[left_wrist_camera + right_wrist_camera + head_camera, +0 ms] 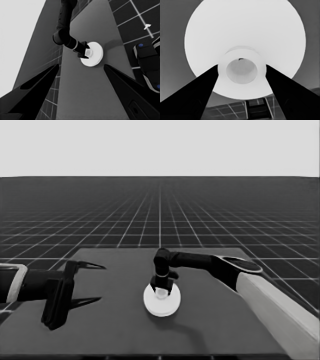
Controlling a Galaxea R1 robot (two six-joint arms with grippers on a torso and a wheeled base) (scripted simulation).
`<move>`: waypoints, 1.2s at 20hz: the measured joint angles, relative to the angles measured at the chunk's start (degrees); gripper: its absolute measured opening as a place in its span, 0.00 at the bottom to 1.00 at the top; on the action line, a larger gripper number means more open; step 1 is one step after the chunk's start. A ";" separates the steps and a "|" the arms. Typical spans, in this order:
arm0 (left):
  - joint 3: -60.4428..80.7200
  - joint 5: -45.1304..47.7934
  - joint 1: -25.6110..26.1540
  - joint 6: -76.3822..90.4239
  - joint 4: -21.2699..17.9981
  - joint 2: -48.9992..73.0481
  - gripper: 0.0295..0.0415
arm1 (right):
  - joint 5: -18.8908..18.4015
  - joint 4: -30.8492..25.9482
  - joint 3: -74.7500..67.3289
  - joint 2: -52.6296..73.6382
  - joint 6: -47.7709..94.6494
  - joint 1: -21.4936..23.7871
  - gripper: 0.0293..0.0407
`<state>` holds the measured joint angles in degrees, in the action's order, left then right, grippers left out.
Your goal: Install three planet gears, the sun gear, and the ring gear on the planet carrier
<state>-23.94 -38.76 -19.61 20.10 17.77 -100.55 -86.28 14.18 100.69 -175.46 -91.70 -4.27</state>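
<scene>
The larger round part (pixel 170 304), a thick white disc with a stepped rim, is held tilted above mid-table, and it fills the right wrist view (pixel 245 27). A small raised hub with a hole (pixel 241 70) stands at its centre. My right gripper (pixel 161 290) reaches down onto that hub, its fingers (pixel 207 87) pressed against both sides of it. The left wrist view shows the same grip from afar (pixel 86 52). The planet gears, the sun gear and the smaller round part are hidden from view. My left gripper (pixel 92 283) waits open over the table's left end, holding nothing.
The right arm's pale grey forearm (pixel 280 310) crosses the lower right of the table. Dark machinery with blue lights (pixel 147 62) stands past the table's edge. A small white sliver (pixel 147 26) lies on the floor grid beyond the table.
</scene>
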 joint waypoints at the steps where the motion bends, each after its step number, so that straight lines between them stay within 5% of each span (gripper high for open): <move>1: 0.00 0.00 0.00 0.00 0.00 0.00 0.75 | 0.00 0.00 0.00 0.00 -0.50 0.00 0.50; 24: 0.00 0.00 0.00 0.00 0.00 0.00 0.75 | 0.00 0.00 0.00 0.00 -12.00 0.00 0.50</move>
<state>-23.94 -38.76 -19.61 20.10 17.77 -100.55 -86.28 14.18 100.69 -175.46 -103.70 -4.27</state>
